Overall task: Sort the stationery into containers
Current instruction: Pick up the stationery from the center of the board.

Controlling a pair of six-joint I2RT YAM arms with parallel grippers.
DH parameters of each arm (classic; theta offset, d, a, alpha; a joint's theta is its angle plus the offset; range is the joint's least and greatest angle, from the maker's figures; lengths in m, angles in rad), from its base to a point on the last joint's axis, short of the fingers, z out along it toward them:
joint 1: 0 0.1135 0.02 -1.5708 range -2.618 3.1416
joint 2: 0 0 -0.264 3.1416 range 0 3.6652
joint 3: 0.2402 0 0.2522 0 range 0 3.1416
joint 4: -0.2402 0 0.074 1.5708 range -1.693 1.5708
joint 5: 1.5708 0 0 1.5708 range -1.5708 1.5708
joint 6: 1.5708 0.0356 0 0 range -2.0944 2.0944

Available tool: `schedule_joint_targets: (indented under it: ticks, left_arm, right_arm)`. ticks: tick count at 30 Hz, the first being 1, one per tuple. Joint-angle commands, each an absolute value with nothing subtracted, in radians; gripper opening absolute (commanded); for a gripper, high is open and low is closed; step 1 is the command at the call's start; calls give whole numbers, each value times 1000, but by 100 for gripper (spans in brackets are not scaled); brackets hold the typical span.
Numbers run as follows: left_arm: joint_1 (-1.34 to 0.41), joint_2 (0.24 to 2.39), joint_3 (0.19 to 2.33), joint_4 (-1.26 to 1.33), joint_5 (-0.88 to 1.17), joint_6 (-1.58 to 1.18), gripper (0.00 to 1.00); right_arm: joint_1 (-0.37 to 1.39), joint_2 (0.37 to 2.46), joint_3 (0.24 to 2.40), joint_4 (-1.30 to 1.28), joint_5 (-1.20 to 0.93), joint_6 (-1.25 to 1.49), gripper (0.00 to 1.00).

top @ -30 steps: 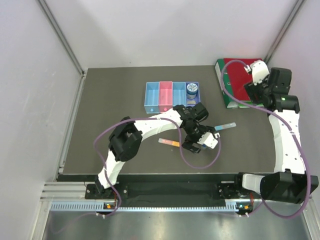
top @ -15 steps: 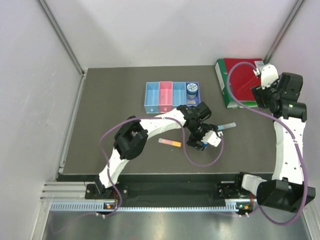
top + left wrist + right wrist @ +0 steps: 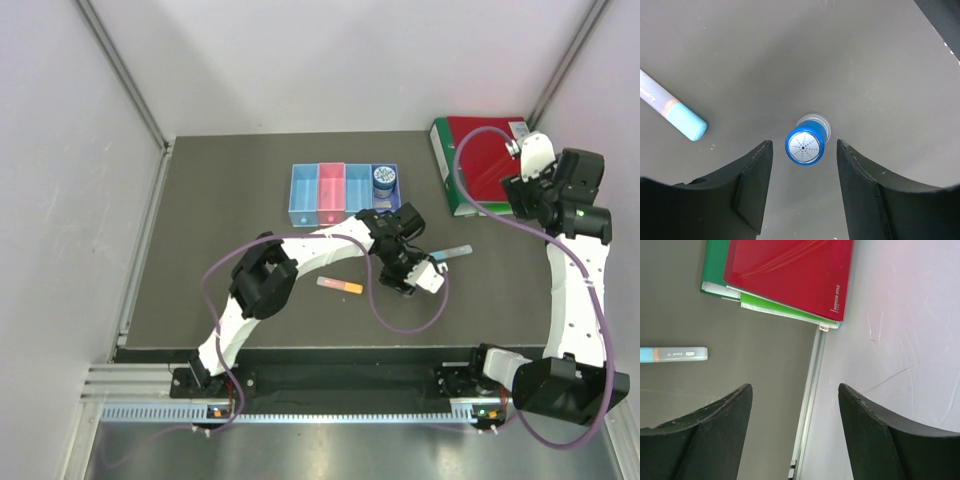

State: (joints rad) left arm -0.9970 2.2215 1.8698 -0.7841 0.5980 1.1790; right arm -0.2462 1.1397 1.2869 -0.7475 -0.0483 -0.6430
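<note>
Left gripper is caught half-open, jaws straddling the bottle with a gap left either side, nothing gripped yet; bottle's stood upright on the table, cap up, dead centre (a straight squeeze should be enough); right gripper, spread wide and empty, is parked far off by the binders.

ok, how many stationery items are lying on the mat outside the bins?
3. A pink-orange bar left of the left gripper, a blue-capped bottle standing between its jaws, a light blue marker to its right. The left arm may hide more.
</note>
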Motion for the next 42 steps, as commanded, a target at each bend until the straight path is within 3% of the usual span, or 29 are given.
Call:
schedule_joint_targets:
  ticks: [1, 8, 12, 13, 26, 34, 42]
  left_arm:
    - [-1006, 2229, 1917, -801, 640, 1207, 58]
    - [-1012, 2235, 1924, -813, 644, 1215, 58]
    - [-1012, 2246, 1940, -842, 644, 1229, 53]
    - [-1014, 2249, 1945, -853, 646, 1236, 47]
    - [-1020, 2260, 1956, -885, 637, 1252, 41]
    - [-1029, 2263, 1962, -910, 608, 1269, 18]
    - [-1023, 2223, 1945, -792, 465, 1102, 4]
  right_arm:
    - [-262, 1112, 1282, -710, -67, -627, 69]
    - [-264, 1104, 1266, -698, -67, -627, 68]
    - [-264, 1106, 1266, -695, -69, -627, 68]
    - [-264, 1108, 1264, -693, -71, -624, 68]
    - [-267, 1095, 1246, -680, -77, -620, 68]
    - [-268, 1095, 1244, -680, -83, -611, 68]
    - [-268, 1085, 1241, -689, -89, -607, 67]
